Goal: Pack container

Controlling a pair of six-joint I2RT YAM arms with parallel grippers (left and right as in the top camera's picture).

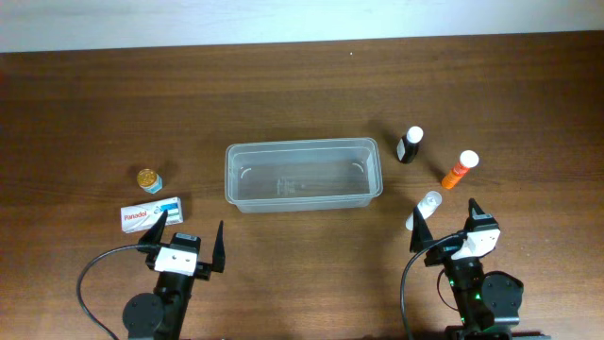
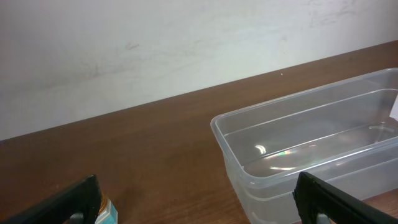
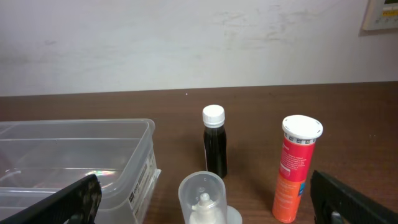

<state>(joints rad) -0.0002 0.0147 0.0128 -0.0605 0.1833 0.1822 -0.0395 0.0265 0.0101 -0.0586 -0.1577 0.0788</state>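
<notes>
The container (image 1: 302, 144) stands on the brown table (image 1: 94, 104), ahead of both arms and between them, with its long side toward them. I think this middle place lets each arm reach it. To its left lie a Panadol box (image 1: 151, 213) and a small gold-lidded tin (image 1: 148, 178). To its right stand a dark bottle (image 1: 409, 144), an orange tube (image 1: 461, 170) and a clear bottle (image 1: 425, 210), so each arm probably serves its own side.

The left gripper (image 1: 187, 232) and the right gripper (image 1: 445, 219) wait on the near side of the container, jaws spread wide and holding nothing.

The container is clear plastic, rectangular, with rounded corners and a rim. It is shallow and empty, so packing is not yet begun.
</notes>
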